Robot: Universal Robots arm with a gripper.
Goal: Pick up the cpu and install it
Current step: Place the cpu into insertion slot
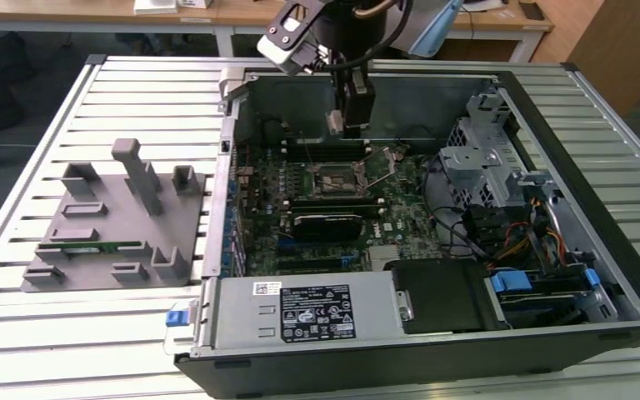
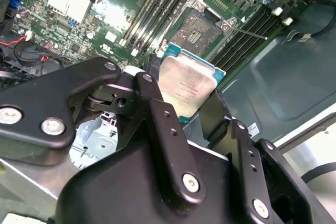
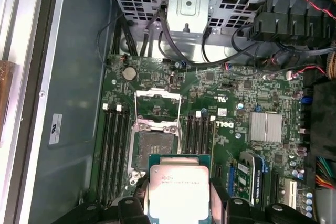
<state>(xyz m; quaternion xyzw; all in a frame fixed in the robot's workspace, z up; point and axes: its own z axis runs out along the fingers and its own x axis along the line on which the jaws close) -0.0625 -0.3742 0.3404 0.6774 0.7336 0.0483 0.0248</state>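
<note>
The cpu (image 2: 186, 90) is held by the gripper (image 2: 186, 100), which is clenched on two opposite edges of the chip, so that the silvery lid and its thin green rim are left bare between the black fingers (image 2: 157, 108). The chip is carried in the air above the motherboard (image 3: 231, 85) and is kept apart from the socket (image 3: 155, 148), which is seen uncovered with its metal clamp frame folded open. Rows of memory slots (image 3: 113, 150) are set close along two sides of the socket, so little free board is left at those edges. In the exterior view the gripper (image 1: 348, 125) is found inside the open case (image 1: 231, 100), at twelve o'clock from the socket (image 1: 337, 179), with open air below it. The case's inner wall is close at twelve o'clock, and the grey drive cage (image 1: 482, 158) is placed at three o'clock. At nine o'clock, outside the case wall, the grey fixture plate (image 1: 109, 225) is laid on the slatted counter (image 1: 31, 325), well apart from the gripper.
</note>
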